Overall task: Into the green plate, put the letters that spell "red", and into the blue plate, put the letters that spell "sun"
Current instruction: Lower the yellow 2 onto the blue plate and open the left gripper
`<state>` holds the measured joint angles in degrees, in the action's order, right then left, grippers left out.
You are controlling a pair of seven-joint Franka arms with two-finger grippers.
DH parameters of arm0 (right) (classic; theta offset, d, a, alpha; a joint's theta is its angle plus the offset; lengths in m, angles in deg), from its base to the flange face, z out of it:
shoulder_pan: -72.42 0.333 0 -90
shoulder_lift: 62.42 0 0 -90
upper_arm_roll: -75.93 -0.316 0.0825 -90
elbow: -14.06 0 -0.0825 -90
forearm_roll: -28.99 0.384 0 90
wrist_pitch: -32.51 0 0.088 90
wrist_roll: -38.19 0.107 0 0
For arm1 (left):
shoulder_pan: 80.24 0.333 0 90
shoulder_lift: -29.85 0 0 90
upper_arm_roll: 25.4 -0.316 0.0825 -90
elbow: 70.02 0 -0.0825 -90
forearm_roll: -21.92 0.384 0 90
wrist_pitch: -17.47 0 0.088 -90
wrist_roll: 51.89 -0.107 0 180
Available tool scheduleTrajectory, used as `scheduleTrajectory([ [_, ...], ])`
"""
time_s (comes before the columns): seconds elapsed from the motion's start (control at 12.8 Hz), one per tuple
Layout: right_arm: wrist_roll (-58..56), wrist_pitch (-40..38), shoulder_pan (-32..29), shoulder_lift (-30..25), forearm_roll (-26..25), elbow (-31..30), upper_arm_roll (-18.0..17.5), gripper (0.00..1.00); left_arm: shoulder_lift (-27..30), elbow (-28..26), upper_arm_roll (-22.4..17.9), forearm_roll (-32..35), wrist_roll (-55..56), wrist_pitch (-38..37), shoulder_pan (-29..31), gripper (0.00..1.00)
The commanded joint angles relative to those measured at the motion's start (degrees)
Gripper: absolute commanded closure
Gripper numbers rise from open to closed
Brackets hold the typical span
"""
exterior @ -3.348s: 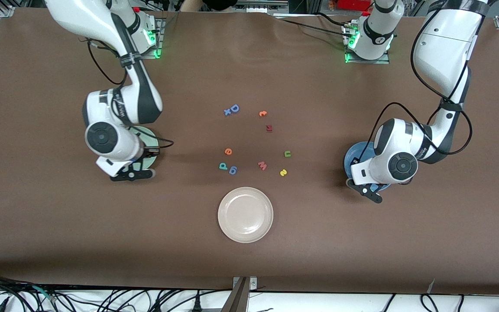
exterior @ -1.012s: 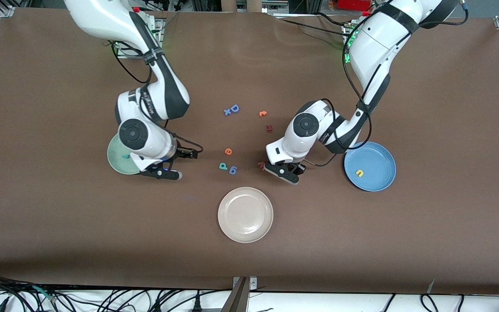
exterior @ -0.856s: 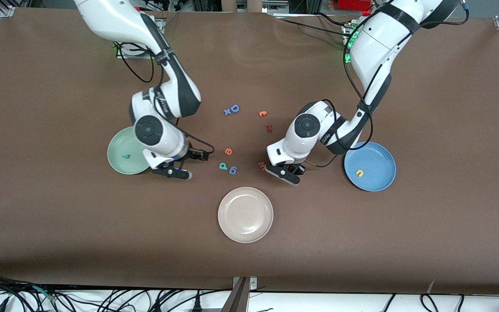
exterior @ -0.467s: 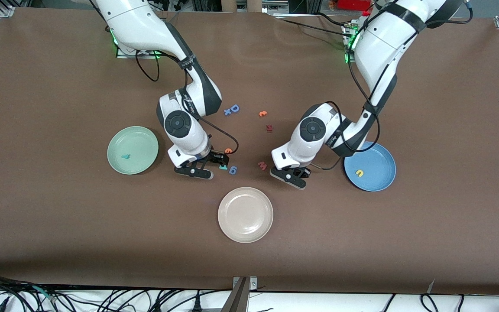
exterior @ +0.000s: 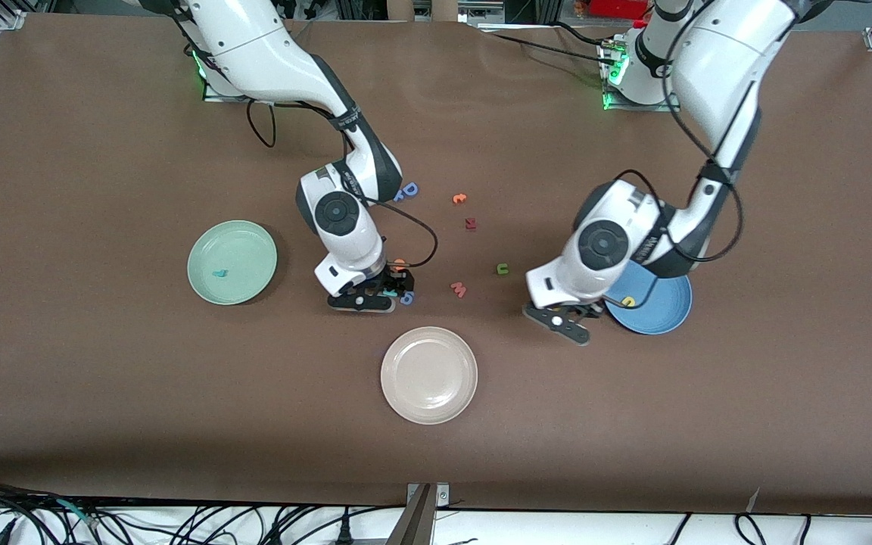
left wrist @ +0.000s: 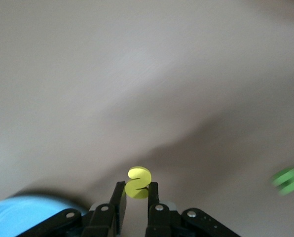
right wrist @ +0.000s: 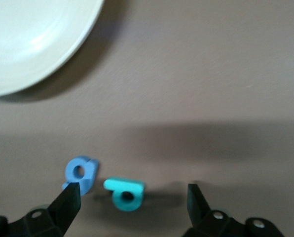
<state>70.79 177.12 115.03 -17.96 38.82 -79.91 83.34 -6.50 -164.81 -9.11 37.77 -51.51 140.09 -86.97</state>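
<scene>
The left gripper (left wrist: 136,197) is clamped tight on the yellow "s" (left wrist: 137,182), which stands up between its fingertips, and it hangs over the brown table (exterior: 103,393) just beside the rim of the blue plate (exterior: 667,306), where a yellow arch letter (exterior: 629,301) already lies. The right gripper (right wrist: 134,202) has its fingers spread wide and holds nothing; the teal "d" (right wrist: 125,192) lies flat on the table between them, with a small blue letter (right wrist: 81,174) just by one fingertip and the cream plate (right wrist: 28,39) near. The green plate (exterior: 232,262), well apart toward the right arm's end, holds the teal "r" (exterior: 218,272), while the green arch letter (exterior: 502,269) lies on the table near the left gripper.
</scene>
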Motion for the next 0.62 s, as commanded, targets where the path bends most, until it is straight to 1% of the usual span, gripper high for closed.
scheduleTrajectory([
  [0.0, -0.9, 0.1, 1.6, 2.6, -1.3, 2.9, 0.5, 0.09, 3.6, -5.2, 0.9, 1.1, -6.5, -2.7, 6.9, 1.00],
  [0.08, -1.4, 0.1, 1.5, 2.6, -2.9, 3.0, 0.5, 0.12, 4.0, -7.1, 1.5, 1.1, -9.3, -2.5, 9.6, 1.00],
  [0.16, -1.6, 0.1, 1.5, 2.5, -4.1, 3.0, 0.5, 0.16, 5.1, -9.3, 2.9, 1.2, -10.3, -1.9, 12.4, 1.00],
  [0.31, -2.5, 0.1, 1.3, 2.5, -6.8, 3.0, 0.7, 0.17, 8.4, -16.1, 6.2, 1.8, -10.5, 1.7, 18.2, 1.00],
  [0.39, -3.1, 0.1, 1.3, 2.5, -7.5, 3.0, 0.7, 0.19, 9.6, -19.3, 6.9, 2.0, -11.4, 4.2, 20.8, 1.00],
  [0.47, -3.1, 0.1, 1.2, 2.5, -7.5, 3.0, 0.7, 0.23, 10.3, -21.6, 7.4, 2.0, -13.5, 5.9, 22.4, 0.97],
  [0.55, -3.1, 0.1, 1.2, 2.5, -7.6, 2.9, 0.7, 0.23, 10.8, -23.4, 7.5, 2.0, -13.9, 6.7, 23.6, 0.95],
])
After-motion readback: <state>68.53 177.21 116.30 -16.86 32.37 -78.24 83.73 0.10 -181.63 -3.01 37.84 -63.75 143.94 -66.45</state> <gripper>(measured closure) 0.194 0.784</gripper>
